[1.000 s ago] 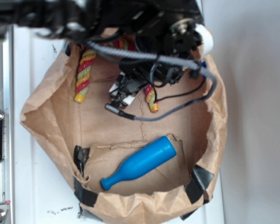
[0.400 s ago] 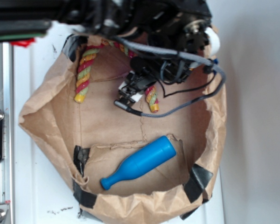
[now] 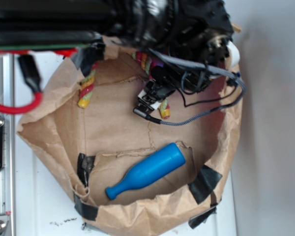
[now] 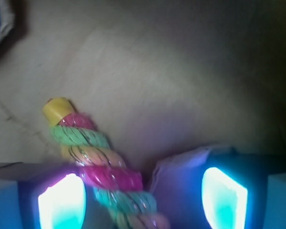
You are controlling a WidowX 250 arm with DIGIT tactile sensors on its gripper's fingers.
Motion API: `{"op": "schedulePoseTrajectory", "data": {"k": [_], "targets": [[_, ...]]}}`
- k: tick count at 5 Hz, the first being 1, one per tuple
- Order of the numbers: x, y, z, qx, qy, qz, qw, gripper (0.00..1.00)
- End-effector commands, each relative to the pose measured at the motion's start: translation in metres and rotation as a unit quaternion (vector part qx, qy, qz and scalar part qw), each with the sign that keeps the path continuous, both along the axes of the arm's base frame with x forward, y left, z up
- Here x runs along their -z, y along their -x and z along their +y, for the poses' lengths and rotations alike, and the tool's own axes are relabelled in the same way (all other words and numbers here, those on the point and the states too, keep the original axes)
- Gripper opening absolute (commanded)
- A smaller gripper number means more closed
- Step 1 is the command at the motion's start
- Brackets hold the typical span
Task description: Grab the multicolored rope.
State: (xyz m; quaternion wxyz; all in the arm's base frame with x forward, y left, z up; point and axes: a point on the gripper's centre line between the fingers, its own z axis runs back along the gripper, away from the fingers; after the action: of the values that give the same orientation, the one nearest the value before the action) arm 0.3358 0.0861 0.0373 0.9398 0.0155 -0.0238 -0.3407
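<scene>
Brown paper everywhere: the whole scene sits inside a crumpled paper bag [image 3: 49, 123] with black tape at the corners, opened flat like a shallow bowl. The multicolored rope [image 4: 97, 157] is in the far half of it, bent in an arch, with one end poking out on the left and the other end just right of centre. The top of the arch is hidden under the arm.

The gripper [image 3: 155, 101] is parked right on that right-hand end. In the wrist view the rope runs up between the two lit finger pads [image 4: 62, 202], hugging the left one, with a visible gap over to the right one. So are the jaws clamped on it? I honestly can't tell. The rope is definitely between them, but whether it's squeezed or just sitting there isn't clear. The yellow cap at the rope's tip sticks out past the fingers, resting on or just over the paper.

Progress-wise I'd say the approach is basically done: arm is down in the bag, lined up on the correct thing, and nowhere near the blue bottle-shaped toy [image 3: 147, 172], which lies well apart in the near half. What's left, as I read it, is confirming a firm pinch and getting the rope up off the paper.
</scene>
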Motion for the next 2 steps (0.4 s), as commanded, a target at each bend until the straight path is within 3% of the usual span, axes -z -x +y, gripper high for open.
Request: {"op": "schedulePoseTrajectory", "data": {"k": [1, 2], "targets": [[-0.0084, -0.0185, 0.0016, -0.005, -0.018, -0.021, 1.000, 0.00], [-0.0145, -0.0154, -0.0011, 0.005, -0.033, -0.046, 0.998, 0.00]]}}
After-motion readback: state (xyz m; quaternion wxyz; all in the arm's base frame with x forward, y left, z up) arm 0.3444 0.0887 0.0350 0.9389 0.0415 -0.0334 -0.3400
